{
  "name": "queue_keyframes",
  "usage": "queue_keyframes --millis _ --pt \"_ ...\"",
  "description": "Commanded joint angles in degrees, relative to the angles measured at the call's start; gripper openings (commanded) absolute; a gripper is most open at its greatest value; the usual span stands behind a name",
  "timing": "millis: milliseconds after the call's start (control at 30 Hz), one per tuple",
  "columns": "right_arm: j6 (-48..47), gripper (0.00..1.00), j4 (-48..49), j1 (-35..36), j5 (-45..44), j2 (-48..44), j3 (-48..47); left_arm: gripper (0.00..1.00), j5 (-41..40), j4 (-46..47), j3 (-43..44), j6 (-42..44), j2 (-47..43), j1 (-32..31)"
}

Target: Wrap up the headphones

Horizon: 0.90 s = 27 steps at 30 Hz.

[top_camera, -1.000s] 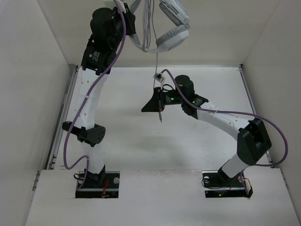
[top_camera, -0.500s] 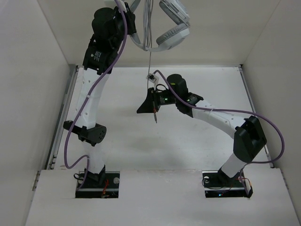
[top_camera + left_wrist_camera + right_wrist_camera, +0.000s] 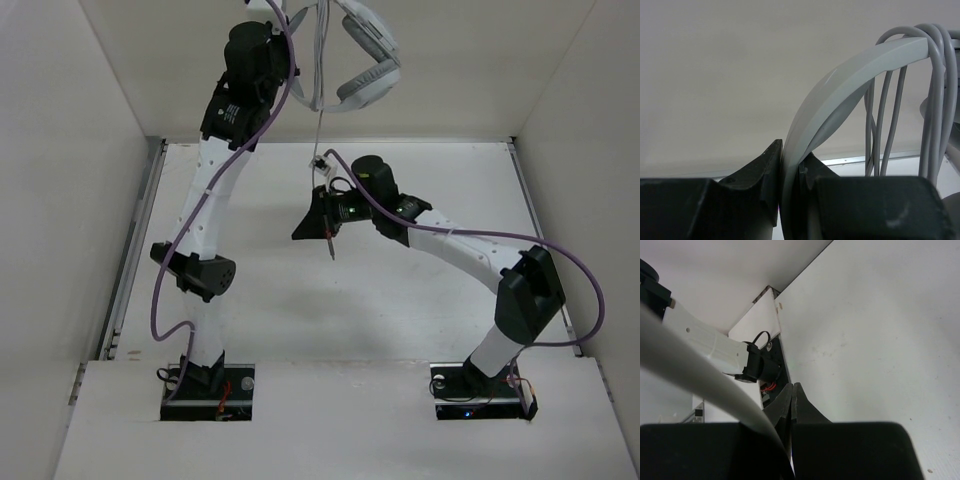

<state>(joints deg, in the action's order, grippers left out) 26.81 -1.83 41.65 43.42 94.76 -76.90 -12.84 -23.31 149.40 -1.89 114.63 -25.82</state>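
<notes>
Left gripper point(image 3: 790, 162) is way up above the table's point(image 3: 260, 290) far edge, jaws pinching the headband point(image 3: 840, 80) tight. The headphones point(image 3: 365, 70) dangle from that grip, high over the far edge, one earcup point(image 3: 368, 85) swinging out to the right. Wrist view shows several loops of cable point(image 3: 935, 55) already draped over the band beside the grip. From there a single strand drops straight down toward the table, and the right gripper point(image 3: 792, 392) has it, hovering above the table's middle with jaws pressed together on the cable. Just below that pinch the short tail hangs free, the plug point(image 3: 331, 247) pointing down, clear of the table surface.
</notes>
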Motion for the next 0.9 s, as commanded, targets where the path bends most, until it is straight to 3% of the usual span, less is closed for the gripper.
queue_keyframes --millis 0,200,500,867 --pt "-2.02 0.02 -1.33 0.32 -0.7 0.51 -3.78 0.01 -3.41 10.74 1.16 1.35 -2.22 -1.46" --pt "-7.54 0.03 -7.48 0.49 -3.25 -1.24 -7.64 0.01 -7.45 15.31 -6.39 7.24 -2.92 -1.38" --pt "-24.24 0.04 -25.84 -1.79 -12.29 -2.21 -18.53 0.01 -11.59 20.58 -18.87 15.59 -5.9 -1.9" --pt "-40.59 0.05 -36.58 -1.7 -24.34 -2.83 -28.56 0.01 -12.3 21.91 -26.71 17.45 -7.76 -0.5"
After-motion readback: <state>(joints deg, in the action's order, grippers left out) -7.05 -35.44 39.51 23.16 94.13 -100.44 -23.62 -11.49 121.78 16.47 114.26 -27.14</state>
